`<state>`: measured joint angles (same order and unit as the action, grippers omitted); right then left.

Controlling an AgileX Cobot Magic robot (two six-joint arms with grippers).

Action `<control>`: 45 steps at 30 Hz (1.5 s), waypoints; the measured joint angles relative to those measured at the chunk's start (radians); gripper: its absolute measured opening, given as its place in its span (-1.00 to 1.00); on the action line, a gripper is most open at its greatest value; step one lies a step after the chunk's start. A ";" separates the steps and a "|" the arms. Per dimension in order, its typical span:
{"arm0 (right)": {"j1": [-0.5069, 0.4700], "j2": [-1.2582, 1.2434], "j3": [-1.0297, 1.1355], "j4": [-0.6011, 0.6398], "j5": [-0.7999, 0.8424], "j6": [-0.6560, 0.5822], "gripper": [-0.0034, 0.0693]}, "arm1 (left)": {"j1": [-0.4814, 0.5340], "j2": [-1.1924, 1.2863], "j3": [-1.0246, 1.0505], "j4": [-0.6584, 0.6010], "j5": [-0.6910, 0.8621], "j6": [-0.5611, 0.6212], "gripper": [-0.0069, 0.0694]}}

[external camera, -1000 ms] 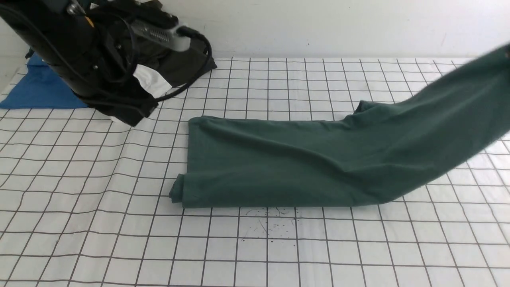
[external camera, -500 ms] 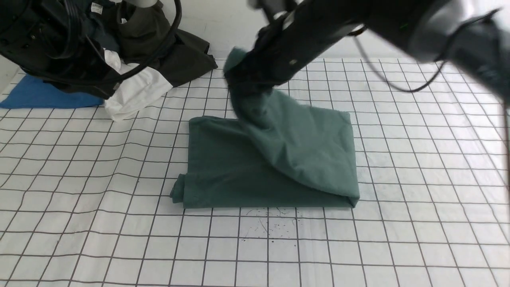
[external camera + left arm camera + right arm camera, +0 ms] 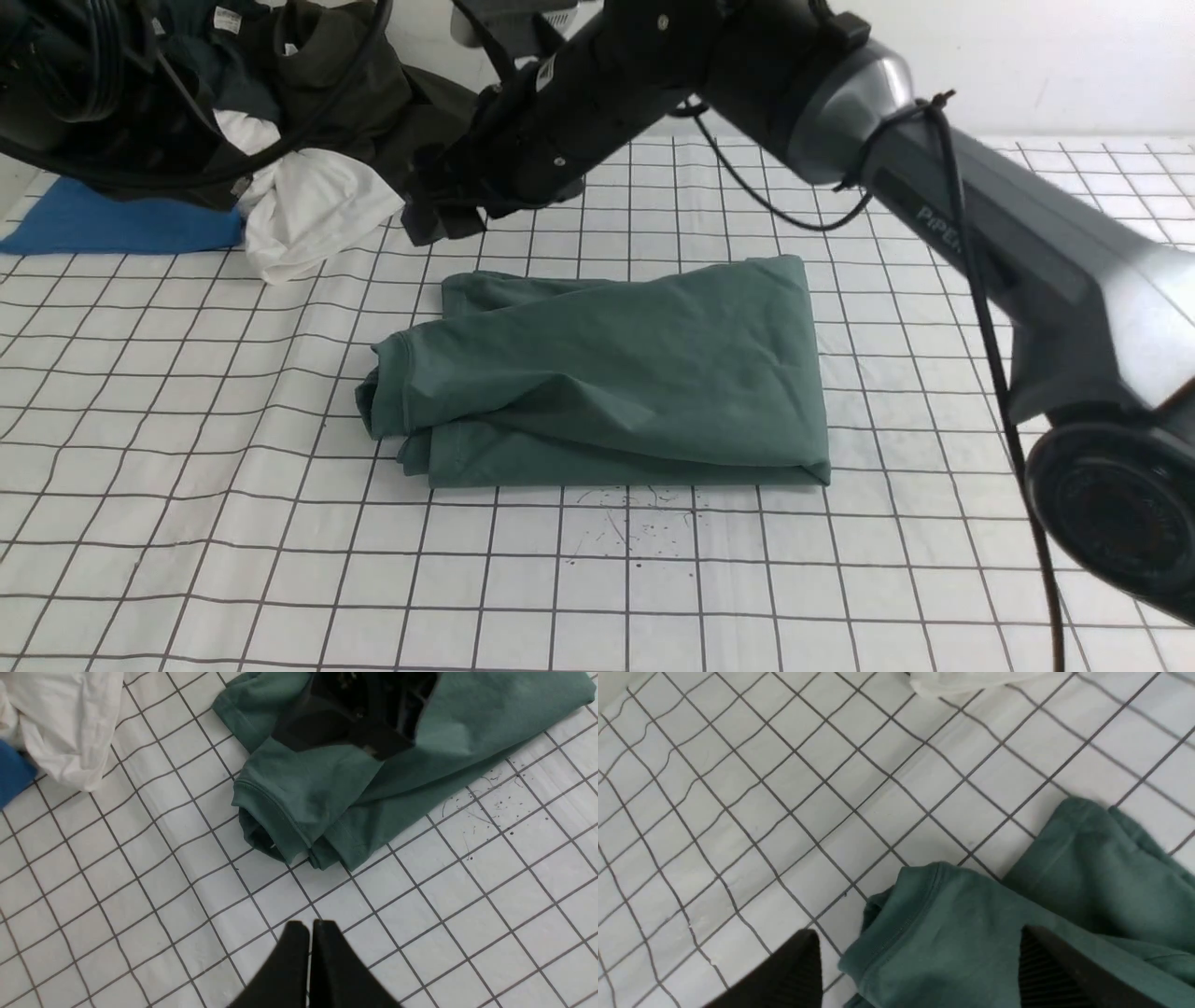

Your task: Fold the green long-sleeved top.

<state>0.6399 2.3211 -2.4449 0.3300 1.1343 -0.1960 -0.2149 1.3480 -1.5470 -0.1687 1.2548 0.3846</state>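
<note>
Muted sage-green cotton long-sleeved top (image 3: 607, 373) lies mid-table, folded in half into a rough rectangle. Fold line is at the right end. The upper layer's hemmed edge is at the left end, bunched & overhanging the lower layer a bit.

Vs 1 sec ago: the top was then stretched out long, w/ its right end lifted out of frame. Half a sec ago that end hung from the right arm, mid-swing near the far-left corner. Now it's all down, nothing lifted.

Right gripper (image 3: 917, 933): jaws spread wide, no cloth pinched, so it has let go. It hovers by the top's far-left corner, hem edge showing below btwn the fingers (image 3: 794, 970); whether it touches the cloth, can't tell.

Left gripper (image 3: 308, 926): jaws pressed together, empty, over bare cover near the top's left end & apart from it.

Under it all is a white table cover w/ dark grid lines (image 3: 187, 523), w/ dark specks (image 3: 635, 523) just in front of the top. At far left sit a crumpled white cloth (image 3: 308, 215), a flat blue cloth (image 3: 112, 224) & a heap of dark garments (image 3: 373, 84), none touching the top.
</note>
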 joint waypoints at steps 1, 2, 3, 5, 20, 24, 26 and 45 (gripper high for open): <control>-0.003 -0.002 -0.027 -0.057 0.055 0.002 0.60 | 0.000 0.000 0.000 -0.008 0.000 0.000 -0.84; -0.003 -0.002 -0.028 -0.065 0.061 0.002 0.60 | 0.000 0.000 0.000 -0.009 0.000 0.000 -0.84; -0.006 -0.003 -0.035 -0.135 0.100 0.008 0.52 | 0.000 0.000 0.000 -0.022 0.000 0.000 -0.84; -0.007 0.002 -0.037 -0.178 0.114 0.019 0.37 | 0.000 0.000 0.000 -0.036 0.000 0.000 -0.84; 0.054 0.260 -0.040 -0.071 0.115 0.037 -0.94 | 0.000 -0.080 0.154 -0.034 -0.002 0.000 -0.84; 0.065 0.193 -0.040 -0.045 0.117 0.017 -0.94 | 0.000 -0.157 0.203 -0.025 -0.037 0.000 -0.84; 0.064 0.122 -0.040 -0.046 0.119 0.014 -0.94 | 0.000 -0.222 0.235 -0.014 -0.073 -0.004 -0.84; -0.081 -0.820 0.542 -0.245 0.134 -0.061 -0.95 | 0.000 -0.948 1.013 0.052 -0.412 -0.222 -0.84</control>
<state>0.5588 1.5016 -1.9026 0.0853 1.2687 -0.2567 -0.2149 0.4003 -0.5343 -0.1169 0.8426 0.1625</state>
